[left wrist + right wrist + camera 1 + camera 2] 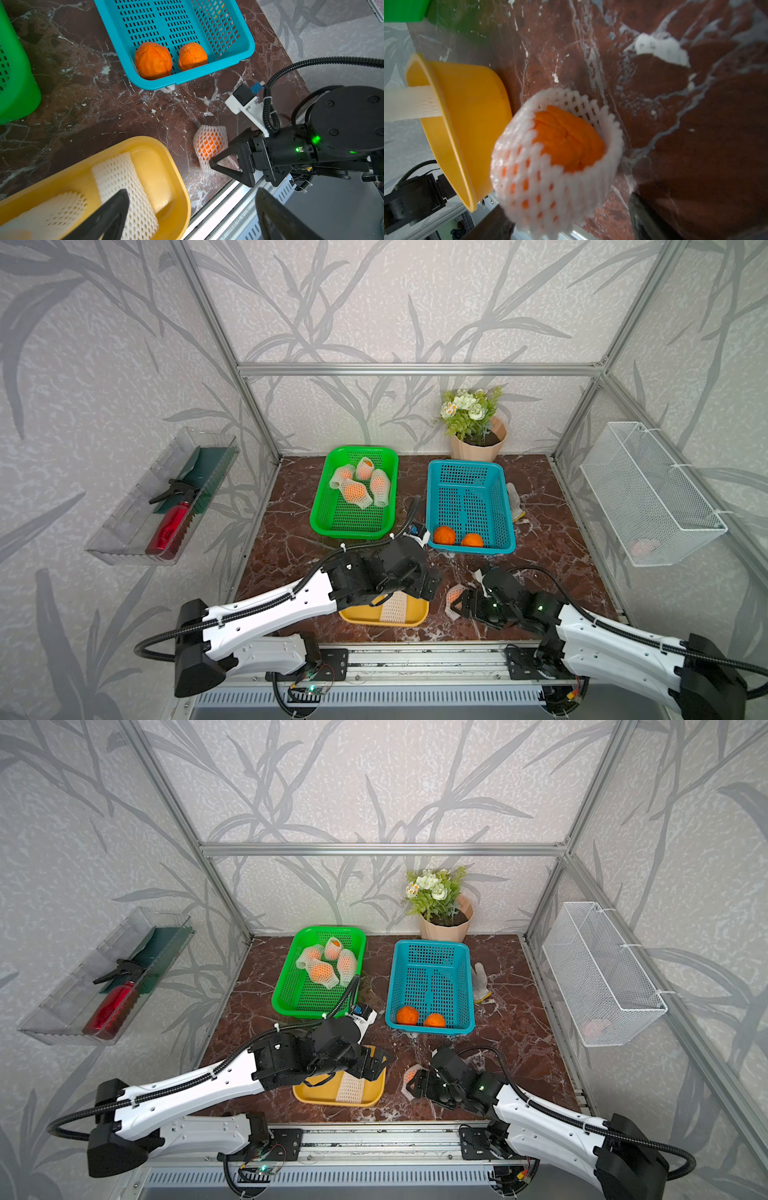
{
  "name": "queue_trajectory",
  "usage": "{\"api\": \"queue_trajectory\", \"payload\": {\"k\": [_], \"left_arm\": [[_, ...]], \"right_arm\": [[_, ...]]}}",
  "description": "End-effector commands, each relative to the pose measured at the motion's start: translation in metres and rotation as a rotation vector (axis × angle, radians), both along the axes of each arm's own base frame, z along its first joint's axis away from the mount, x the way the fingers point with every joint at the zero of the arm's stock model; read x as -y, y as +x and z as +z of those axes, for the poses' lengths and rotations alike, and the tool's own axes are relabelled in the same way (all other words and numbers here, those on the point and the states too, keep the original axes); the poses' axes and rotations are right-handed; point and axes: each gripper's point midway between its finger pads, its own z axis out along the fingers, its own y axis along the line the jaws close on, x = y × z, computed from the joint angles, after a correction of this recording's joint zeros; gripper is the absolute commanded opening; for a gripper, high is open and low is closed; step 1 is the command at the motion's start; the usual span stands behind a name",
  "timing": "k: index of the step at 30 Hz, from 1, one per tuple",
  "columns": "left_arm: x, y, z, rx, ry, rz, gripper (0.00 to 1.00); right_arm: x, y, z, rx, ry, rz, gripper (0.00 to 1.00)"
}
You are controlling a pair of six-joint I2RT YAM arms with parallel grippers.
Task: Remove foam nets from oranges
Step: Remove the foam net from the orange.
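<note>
The left arm [307, 602] and the right arm [615, 635] are covered by white shells dotted with small dark screw holes, and black housings are fitted at the joints. A black corrugated cable [332, 60] is fastened along each arm with white ties. Behind the right gripper [220, 155], whose fingers [228, 172] are shaped as black hollow triangles, green lights are seen on the black wrist. A white bracket [249, 110] is mounted beside it.

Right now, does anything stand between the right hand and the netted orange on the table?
Nothing visible does. The right hand straddles the white foam mesh net holding the orange; the yellow plastic tray lies beside, apart.
</note>
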Motion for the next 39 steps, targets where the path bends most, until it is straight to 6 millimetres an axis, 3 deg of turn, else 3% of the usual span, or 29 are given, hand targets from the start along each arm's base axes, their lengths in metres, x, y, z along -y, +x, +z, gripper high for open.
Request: {"api": "queue_trajectory", "payload": {"k": [1,8,17,20,23,26,39], "left_arm": [[-0.008,0.003,0.0,0.051,0.016,0.007,0.94],[-0.008,0.001,-0.007,0.053,0.012,-0.01,0.94],[-0.003,-0.002,-0.022,0.04,0.03,-0.042,0.94],[0.0,-0.002,-0.027,0.042,0.044,-0.058,0.94],[0.007,-0.005,-0.035,0.034,0.053,-0.091,0.94],[0.017,-0.008,-0.047,0.014,0.071,-0.133,0.94],[0.064,-0.014,-0.088,-0.044,0.208,-0.259,0.94]], "right_arm": [[-0.013,0.015,0.009,0.043,0.075,-0.054,0.81],[-0.017,0.019,0.0,0.028,0.095,-0.085,0.75],[-0.01,0.024,0.01,0.036,0.129,-0.145,0.46],[-0.004,0.025,0.013,0.016,0.164,-0.174,0.33],[0.001,0.027,0.018,0.015,0.182,-0.191,0.21],[0.005,0.029,0.021,0.0,0.201,-0.202,0.15],[0.007,0.035,0.029,-0.052,0.27,-0.24,0.1]]}}
